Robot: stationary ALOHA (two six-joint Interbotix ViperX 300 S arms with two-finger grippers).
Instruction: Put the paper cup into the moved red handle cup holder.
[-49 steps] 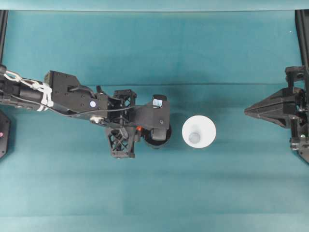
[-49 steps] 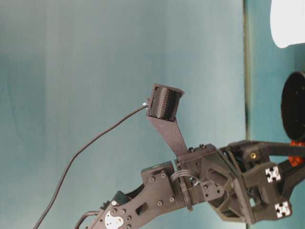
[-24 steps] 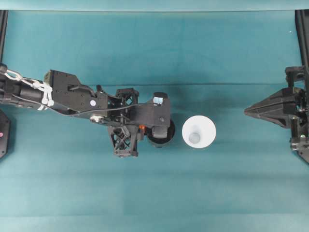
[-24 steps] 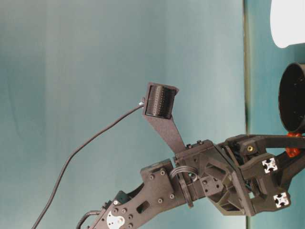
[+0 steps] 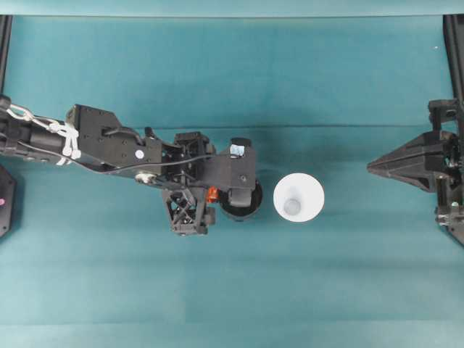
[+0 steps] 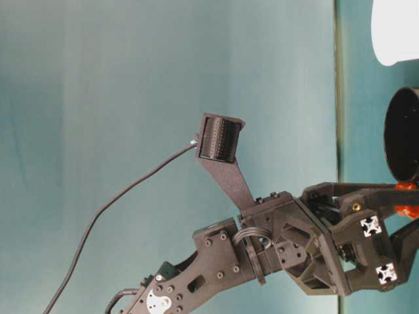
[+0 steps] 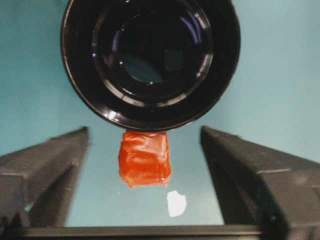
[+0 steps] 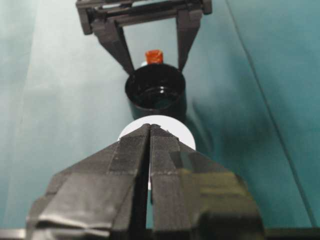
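Left gripper (image 7: 145,165) opened around red handle (image 7: 145,158), now released, right gripper (image 8: 150,131) clenched w/ nothing, wrist view.

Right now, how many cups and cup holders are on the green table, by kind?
White paper cup: 1
Black cup holder with a red handle: 1
Total: 2

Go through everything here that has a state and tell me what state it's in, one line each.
paper cup: upright on the table, empty, ungripped.
red handle cup holder: upright, empty, its handle between the open fingers, ungripped.
left gripper: open, straddling the handle.
right gripper: shut, holding nothing.
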